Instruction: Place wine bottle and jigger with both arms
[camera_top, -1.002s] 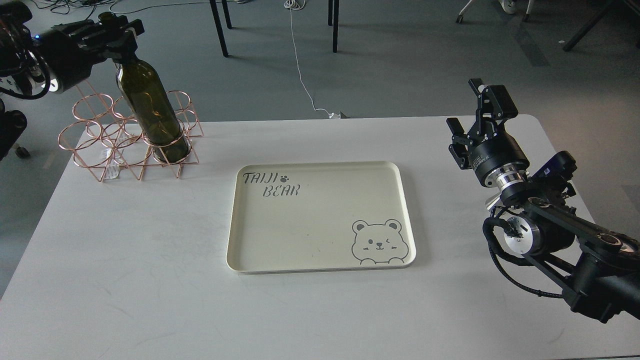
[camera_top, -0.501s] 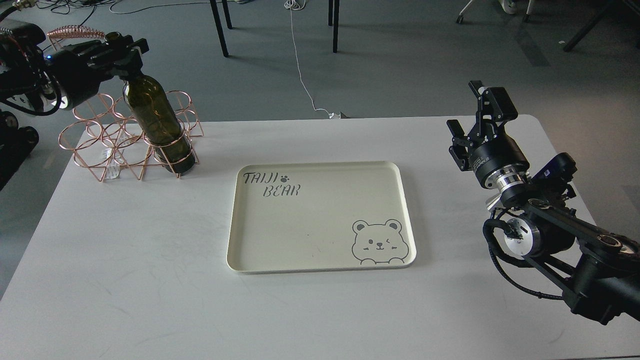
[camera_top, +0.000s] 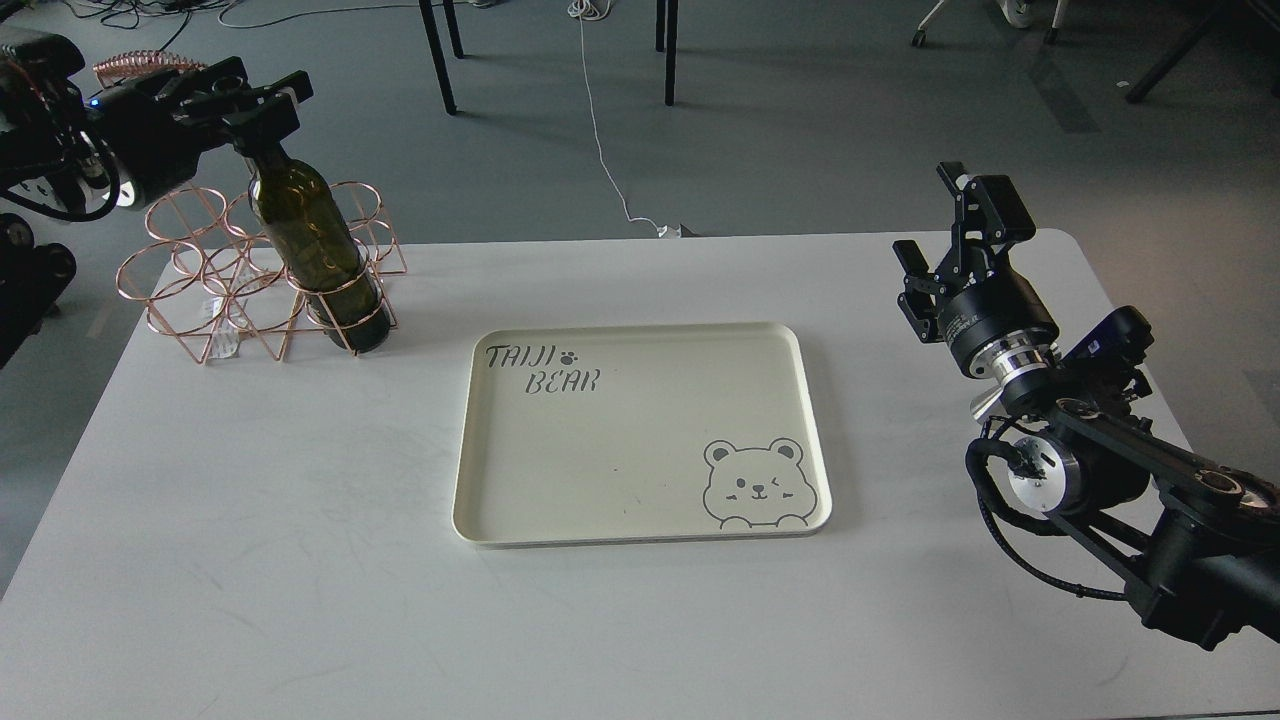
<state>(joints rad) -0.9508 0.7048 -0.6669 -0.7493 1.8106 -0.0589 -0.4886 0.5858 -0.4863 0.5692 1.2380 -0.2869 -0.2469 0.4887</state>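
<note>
The dark green wine bottle (camera_top: 305, 235) stands tilted to the left in the front right ring of a copper wire rack (camera_top: 190, 285) at the table's far left. My left gripper (camera_top: 250, 105) is opening around the bottle's neck and hides its top. My right gripper (camera_top: 950, 235) is open and empty. It is held above the table's far right side, to the right of the tray. The jigger is out of view.
A cream tray (camera_top: 640, 510) printed with "TAIJI BEAR" and a bear face lies in the middle of the white table (camera_top: 250, 560). Chair legs and a white cable are on the floor beyond the far edge.
My left gripper has moved right and down with the bottle's neck. The bottle has sunk lower into the rack ring. The right arm has not moved.
</note>
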